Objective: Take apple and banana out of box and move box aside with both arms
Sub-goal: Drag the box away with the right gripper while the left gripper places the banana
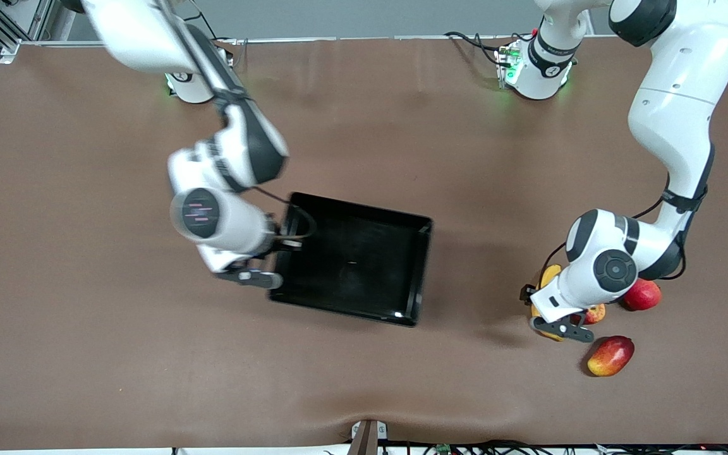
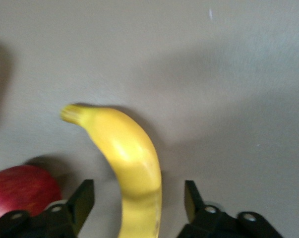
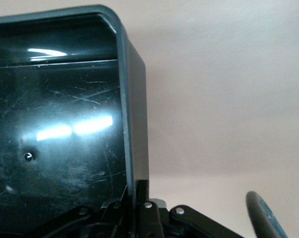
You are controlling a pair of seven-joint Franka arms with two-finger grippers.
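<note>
The black box [image 1: 364, 208] lies mid-table. My right gripper [image 1: 275, 253] is shut on its wall at the right arm's end; in the right wrist view the gripper [image 3: 138, 186] pinches the rim of the box [image 3: 132, 114]. The yellow banana [image 1: 548, 276] lies toward the left arm's end, mostly hidden under my left gripper [image 1: 550, 316]. In the left wrist view the gripper [image 2: 139, 198] is open, one finger on each side of the banana [image 2: 129, 158], not touching it. The small red apple [image 1: 594, 313] lies beside the banana and also shows in the left wrist view [image 2: 20, 191].
A bigger all-red fruit [image 1: 642, 294] lies beside the apple, toward the left arm's end. A red-yellow mango [image 1: 610, 356] lies nearer the front camera than the apple. The brown table [image 1: 117, 354] is bare around the box.
</note>
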